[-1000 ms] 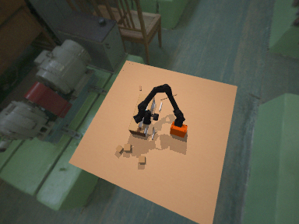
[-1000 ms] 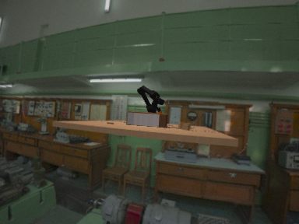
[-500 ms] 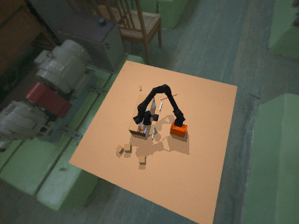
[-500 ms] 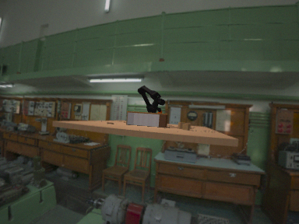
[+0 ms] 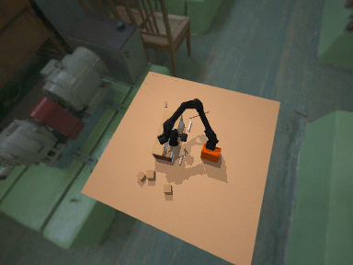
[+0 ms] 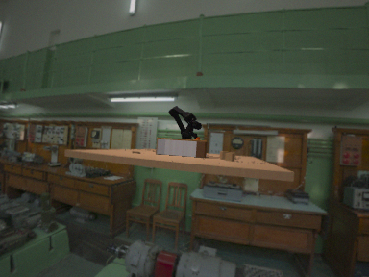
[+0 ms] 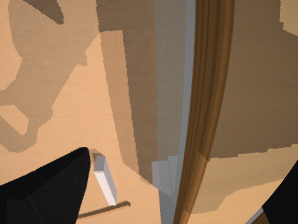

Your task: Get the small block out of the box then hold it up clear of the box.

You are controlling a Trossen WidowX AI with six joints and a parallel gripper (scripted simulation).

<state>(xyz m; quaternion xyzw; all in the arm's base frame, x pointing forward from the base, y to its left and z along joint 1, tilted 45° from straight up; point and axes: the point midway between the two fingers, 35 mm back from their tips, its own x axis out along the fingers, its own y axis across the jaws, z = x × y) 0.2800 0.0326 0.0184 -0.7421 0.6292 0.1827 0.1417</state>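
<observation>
Counter [image 5: 239, 152] carries the box [image 5: 162, 155], with the arm [image 5: 190, 107] bent over it; jaws released wide, nothing between them, hanging just above the box's top edge; block not visible on the shelf from any view, so cannot tell where it sits; three loose cubes [image 5: 150, 174] lie on the counter near the box. Best approach: come down slow, nudge toward the open end only, avoid bumping the walls.

The arm [image 5: 193, 110] is matte black throughout, built of slim rounded links with thicker joint housings. It rises from a bright orange block base [image 5: 210, 154]. The end effector [image 5: 173, 137] is black too, its fingers broad, flat-faced and sharply angular, without visible markings.
</observation>
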